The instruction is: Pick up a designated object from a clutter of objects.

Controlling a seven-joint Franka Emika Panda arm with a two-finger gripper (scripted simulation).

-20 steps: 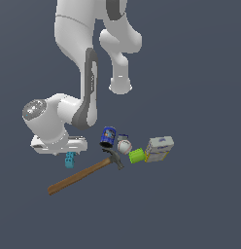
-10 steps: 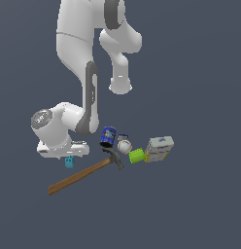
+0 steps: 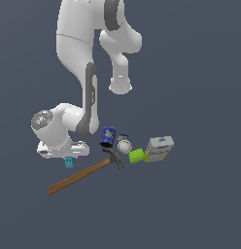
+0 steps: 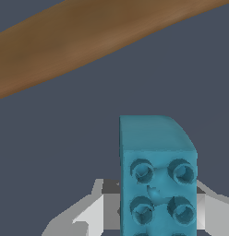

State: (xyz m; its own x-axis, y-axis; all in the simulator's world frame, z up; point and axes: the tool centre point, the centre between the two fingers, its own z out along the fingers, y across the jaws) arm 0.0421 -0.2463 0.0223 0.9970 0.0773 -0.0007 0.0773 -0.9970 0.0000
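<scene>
Jaws: 1 either side of the teal brick (image 4: 155, 184), grip unconfirmed; brick under the gripper (image 3: 69, 158), beside the hammer (image 3: 86, 172) handle; step: grasping; next: clamp, then lift clear.

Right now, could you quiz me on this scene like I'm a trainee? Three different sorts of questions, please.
1. True or false: the teal brick shows round studs in the wrist view.
2. What lies nearest the hammer head? A) white baseball B) white-and-yellow box C) teal brick
3. Fill in: the blue can sits on the exterior view's ___ of the lime-green cylinder.

Key: 1 true; 2 A; 3 left.
</scene>
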